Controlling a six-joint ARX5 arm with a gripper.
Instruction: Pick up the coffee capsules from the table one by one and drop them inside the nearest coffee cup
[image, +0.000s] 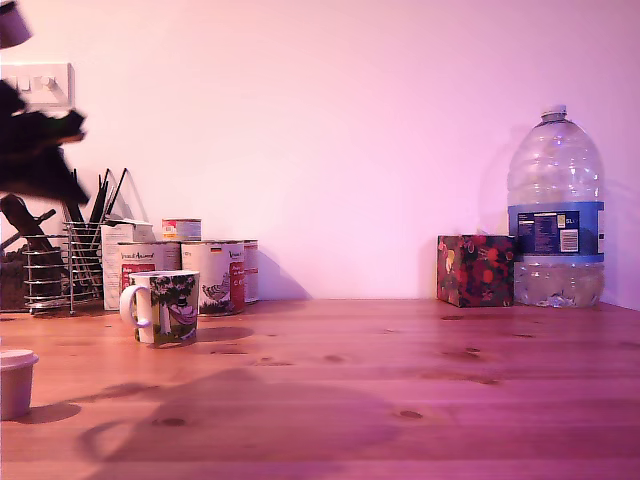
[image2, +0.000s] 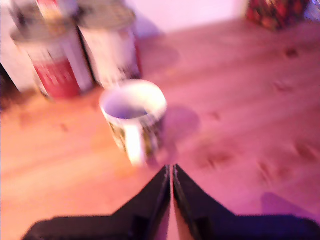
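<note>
- The gripper (image2: 171, 172) hangs above the worktop (image: 420, 400), its black fingers (image2: 150, 197) pressed together with only a hairline between them and nothing held.
- The coffee cup (image: 163, 307) stands upright near the tins (image: 215, 275), at the exterior view's left, mouth open.
- A white capsule shows at the exterior view's lower left edge, but not in the wrist view.
- Such a pod is probably light, stiff and slick; pinching its tapered body just under the rim seems safest.
</note>
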